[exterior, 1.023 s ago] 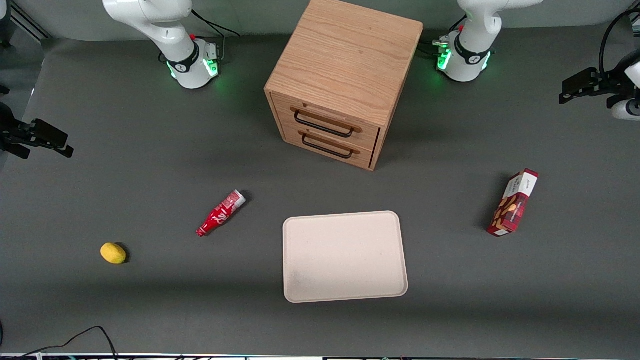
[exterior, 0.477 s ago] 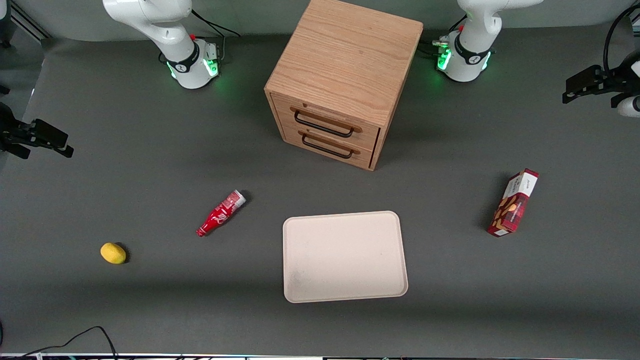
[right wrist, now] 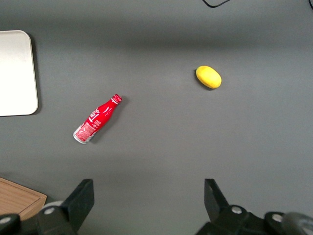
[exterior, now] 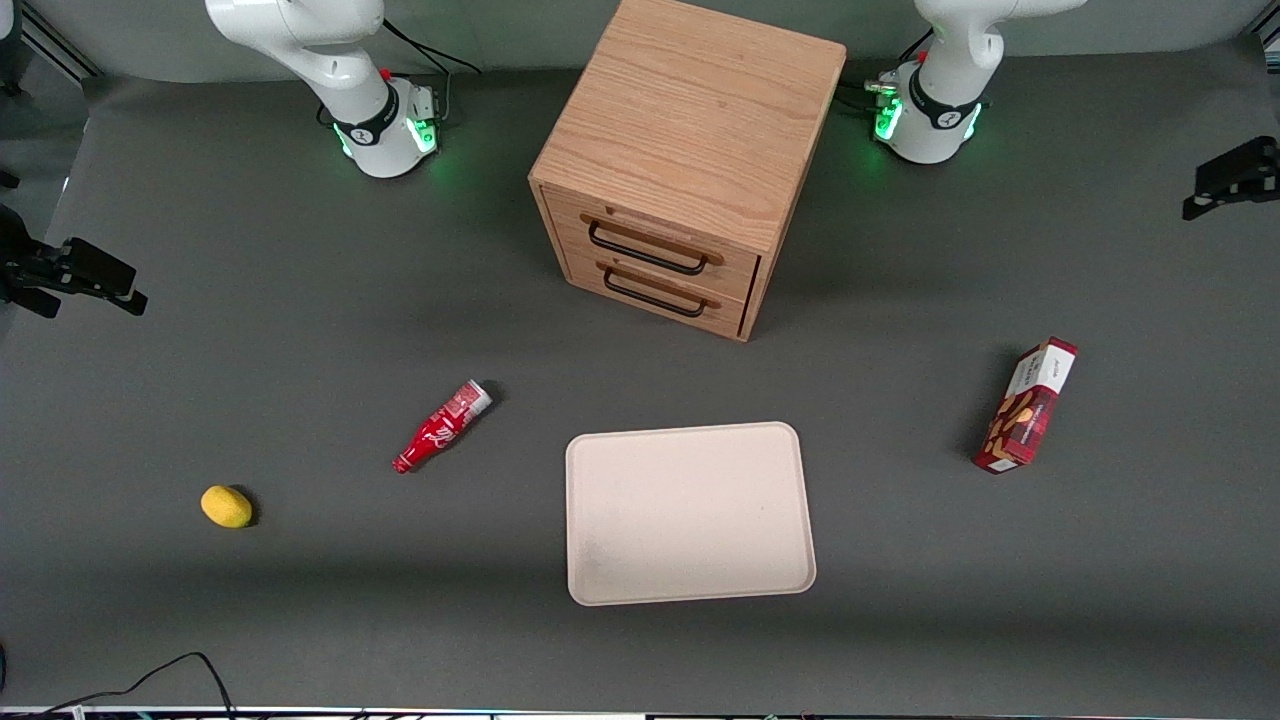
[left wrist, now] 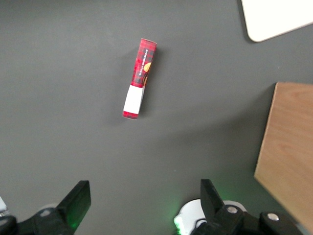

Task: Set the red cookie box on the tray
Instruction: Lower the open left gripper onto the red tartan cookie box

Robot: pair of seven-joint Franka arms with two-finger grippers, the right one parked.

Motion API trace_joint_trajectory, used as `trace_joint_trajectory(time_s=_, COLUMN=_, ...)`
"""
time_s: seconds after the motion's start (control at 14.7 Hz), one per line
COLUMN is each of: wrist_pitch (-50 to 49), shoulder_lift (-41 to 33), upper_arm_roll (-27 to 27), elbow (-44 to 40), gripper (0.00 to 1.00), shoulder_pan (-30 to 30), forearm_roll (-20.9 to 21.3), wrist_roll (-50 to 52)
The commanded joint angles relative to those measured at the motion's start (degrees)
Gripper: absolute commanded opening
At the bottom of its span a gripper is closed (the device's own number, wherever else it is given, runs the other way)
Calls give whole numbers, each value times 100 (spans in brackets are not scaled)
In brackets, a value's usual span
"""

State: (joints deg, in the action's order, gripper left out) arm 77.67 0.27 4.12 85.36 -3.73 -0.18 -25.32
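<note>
The red cookie box (exterior: 1027,405) lies flat on the grey table toward the working arm's end, white end pointing away from the front camera. It also shows in the left wrist view (left wrist: 139,78). The beige tray (exterior: 690,512) lies empty near the middle of the table, nearer the front camera than the cabinet; one corner of it shows in the left wrist view (left wrist: 279,17). My left gripper (exterior: 1232,182) hangs high at the table's working-arm end, farther from the front camera than the box and well apart from it. Its fingers (left wrist: 78,201) stand wide open and empty.
A wooden two-drawer cabinet (exterior: 690,150) stands between the arm bases, drawers shut. A small red bottle (exterior: 441,427) and a yellow lemon (exterior: 226,506) lie toward the parked arm's end. The working arm's base (exterior: 925,110) stands beside the cabinet.
My left gripper has moved outward toward the working arm's end of the table, now partly out of the front view. The box, tray and other things have not moved.
</note>
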Motion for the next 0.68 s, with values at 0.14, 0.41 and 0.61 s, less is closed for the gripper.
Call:
trace_joint_trajectory(time_s=0.14, wrist_pitch=536, shoulder_lift=736, upper_arm_roll=54, elbow=172, gripper=100, shoulder_pan=-84, forearm_roll=-52, wrist_roll=-1377)
trace_joint_trajectory(time_s=0.41, wrist_pitch=1958, shoulder_lift=1150, upper_arm_roll=54, elbow=1208, gripper=100, shoulder_pan=-128, forearm_roll=-61, wrist_roll=-1801)
trace_joint_trajectory(time_s=0.61, wrist_pitch=3320, shoulder_lift=1168, upper_arm_roll=54, elbow=2306, gripper=100, shoulder_pan=-128, forearm_roll=-262, wrist_roll=-1810)
